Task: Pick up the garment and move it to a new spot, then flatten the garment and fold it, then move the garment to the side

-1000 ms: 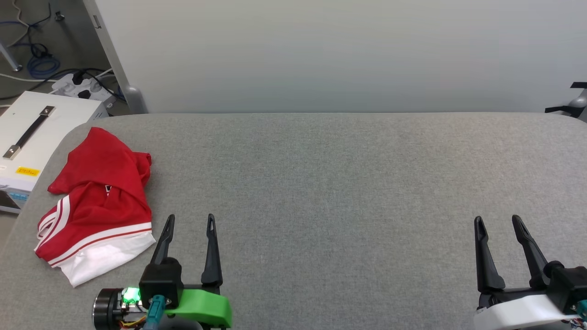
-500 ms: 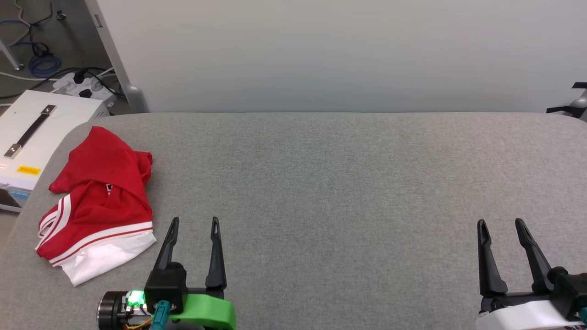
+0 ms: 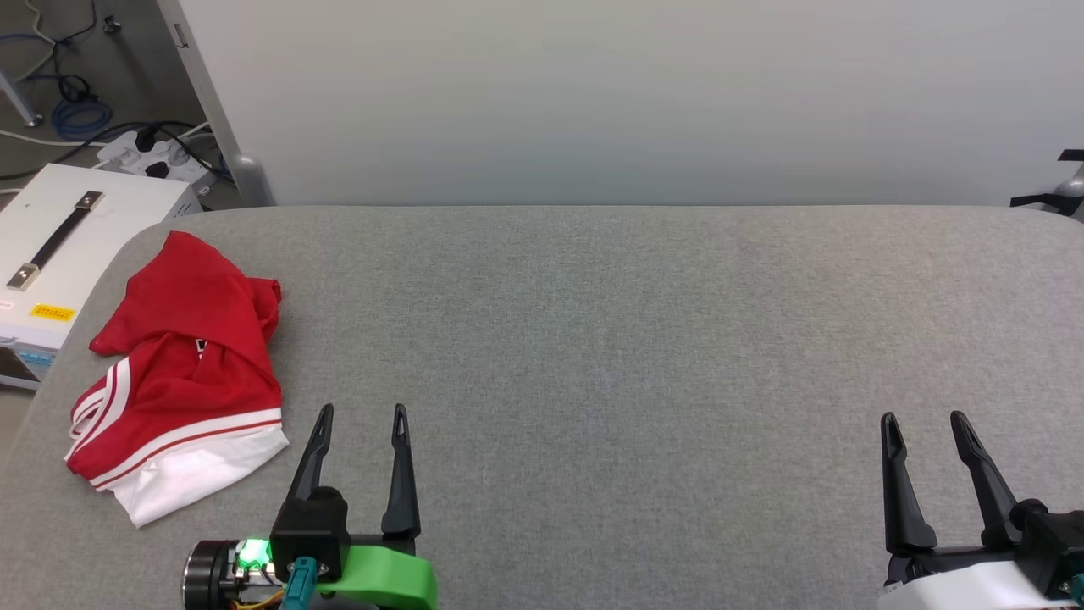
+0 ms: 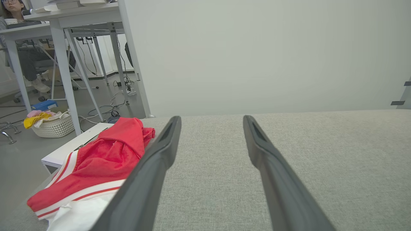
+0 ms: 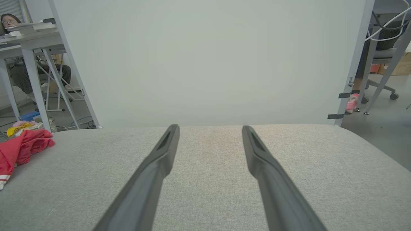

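Observation:
The garment [image 3: 182, 373] lies crumpled at the left end of the grey padded table [image 3: 635, 339], red with a white sleeve and striped trim toward the front. It appears again as the garment [image 4: 96, 163] in the left wrist view and the garment [image 5: 19, 147] at the left edge of the right wrist view. My left gripper [image 3: 362, 415] stands open just right of it, near the front edge, empty. My right gripper [image 3: 923, 419] is open and empty at the front right.
A white box with a black handle [image 3: 59, 254] stands off the table's left end, with cables and a power strip [image 3: 152, 157] on the floor behind. A pale partition [image 3: 635, 93] runs along the far edge. A laundry basket [image 4: 53, 125], desks and a seated person are at the left.
Both grippers have drawn back slightly toward the front edge, the left one also shifting a little right. The garment has not moved.

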{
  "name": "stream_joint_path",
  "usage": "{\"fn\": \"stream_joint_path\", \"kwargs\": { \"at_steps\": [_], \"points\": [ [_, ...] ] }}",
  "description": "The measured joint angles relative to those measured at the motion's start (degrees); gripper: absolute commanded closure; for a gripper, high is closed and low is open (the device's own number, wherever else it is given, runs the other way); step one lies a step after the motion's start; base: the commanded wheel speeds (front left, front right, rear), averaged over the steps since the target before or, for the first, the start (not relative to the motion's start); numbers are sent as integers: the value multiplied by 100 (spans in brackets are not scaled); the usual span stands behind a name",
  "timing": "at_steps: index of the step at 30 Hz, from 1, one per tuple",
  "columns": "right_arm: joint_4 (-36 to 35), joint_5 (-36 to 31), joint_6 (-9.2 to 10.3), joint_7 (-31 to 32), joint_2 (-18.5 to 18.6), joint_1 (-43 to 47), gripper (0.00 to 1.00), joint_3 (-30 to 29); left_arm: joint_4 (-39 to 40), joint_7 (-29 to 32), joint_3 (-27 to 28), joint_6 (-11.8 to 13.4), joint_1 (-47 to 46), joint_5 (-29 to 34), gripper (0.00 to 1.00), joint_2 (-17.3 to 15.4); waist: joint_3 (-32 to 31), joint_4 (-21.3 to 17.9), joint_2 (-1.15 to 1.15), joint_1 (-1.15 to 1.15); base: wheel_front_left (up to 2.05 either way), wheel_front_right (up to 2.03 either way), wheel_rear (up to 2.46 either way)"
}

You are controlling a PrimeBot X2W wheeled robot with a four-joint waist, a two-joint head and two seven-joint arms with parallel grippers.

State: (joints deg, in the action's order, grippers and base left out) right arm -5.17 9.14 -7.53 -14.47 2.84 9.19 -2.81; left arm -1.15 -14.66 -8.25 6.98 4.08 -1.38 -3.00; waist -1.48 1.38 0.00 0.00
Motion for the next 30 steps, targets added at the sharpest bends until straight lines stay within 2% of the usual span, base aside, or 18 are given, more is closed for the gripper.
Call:
{"fn": "stream_joint_path", "kwargs": {
  "at_steps": [15,25,30],
  "points": [
    [-8,1,0,0,0,-1,0,26,-29,0,21,20,-9,-2,0,0,90,238,0,0,0,0,0],
    [-35,-2,0,-1,-1,-18,0,157,-63,-1,110,37,-69,-19,0,0,233,775,0,0,0,0,0],
    [-47,-3,0,-10,-2,-35,0,276,-93,0,122,40,-104,-30,0,0,305,1198,0,0,0,0,0]
  ]
}}
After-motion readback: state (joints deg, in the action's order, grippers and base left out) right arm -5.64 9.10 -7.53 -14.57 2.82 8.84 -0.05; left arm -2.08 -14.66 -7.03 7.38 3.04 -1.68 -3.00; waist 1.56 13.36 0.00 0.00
